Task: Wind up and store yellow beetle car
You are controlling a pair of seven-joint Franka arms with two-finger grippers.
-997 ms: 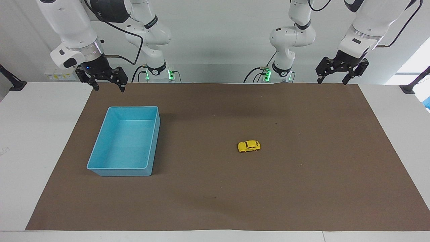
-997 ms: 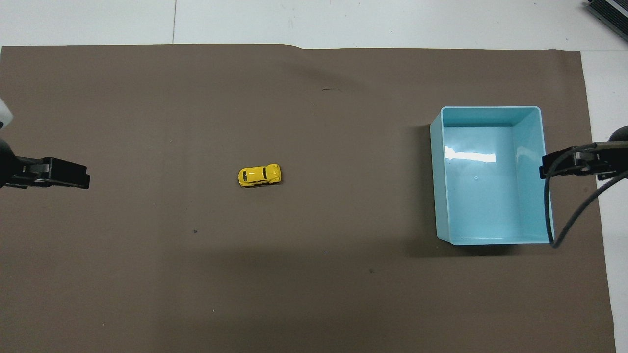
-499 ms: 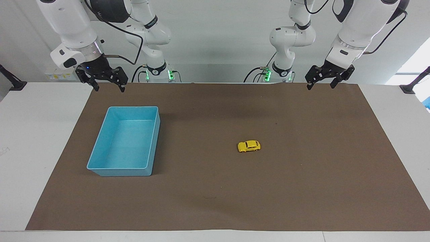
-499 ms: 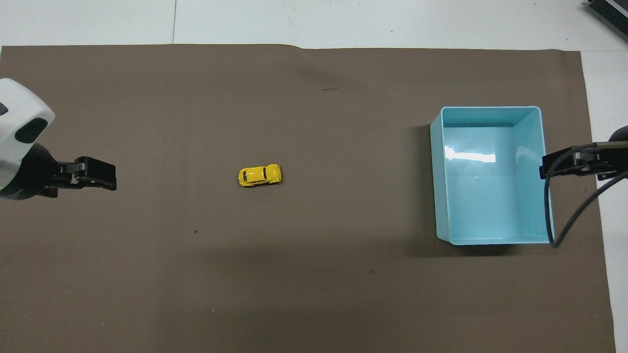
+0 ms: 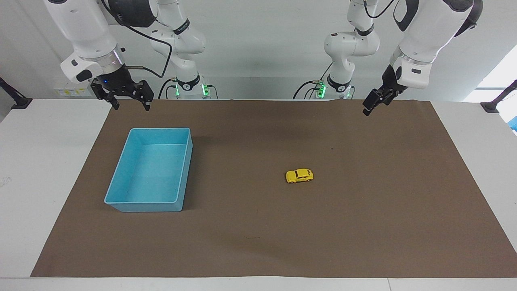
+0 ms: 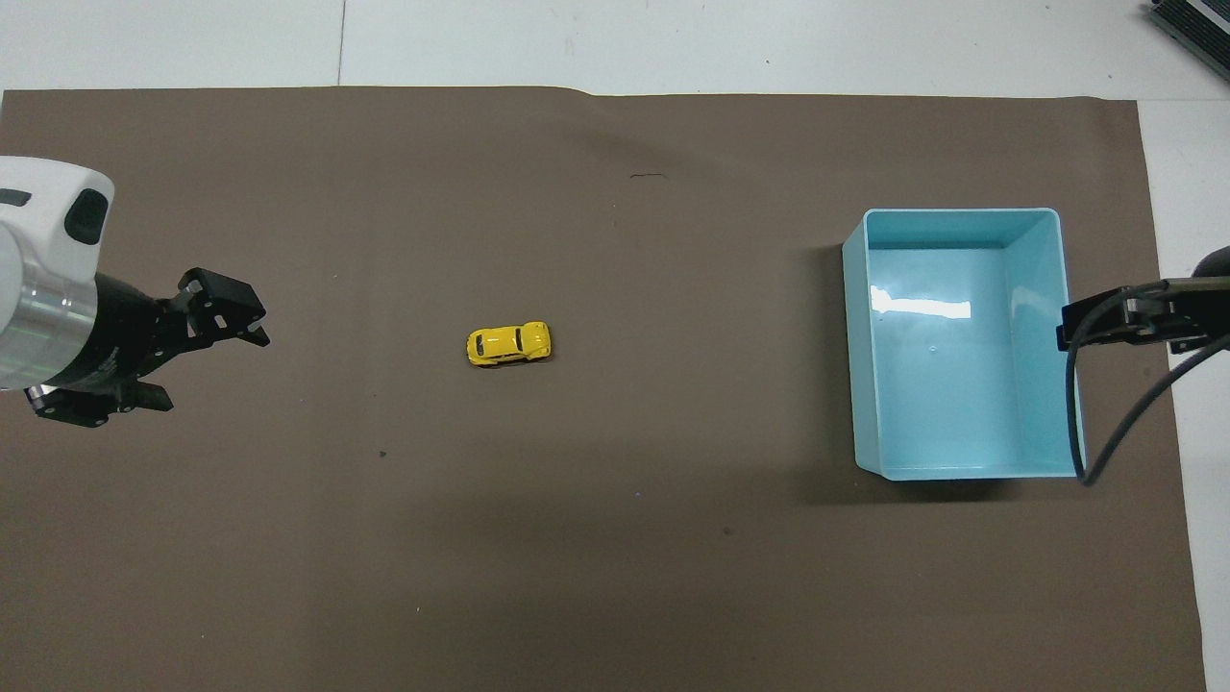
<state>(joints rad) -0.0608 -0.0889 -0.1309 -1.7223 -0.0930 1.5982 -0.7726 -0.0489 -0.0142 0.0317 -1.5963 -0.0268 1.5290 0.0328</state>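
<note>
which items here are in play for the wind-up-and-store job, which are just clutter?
In play:
- car, on the mat, untouched
- bin, empty, toward the right arm's end
- left gripper, in the air over the mat
- right gripper, waiting in the air

Just there:
- mat

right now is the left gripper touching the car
Apart. The facing view shows the left gripper up in the air over the mat's edge by the robots, with bare mat between it and the car.

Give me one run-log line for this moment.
left gripper: over mat, short of yellow beetle car | right gripper: open, waiting above blue bin | car: on mat, ungrasped, not stored
</note>
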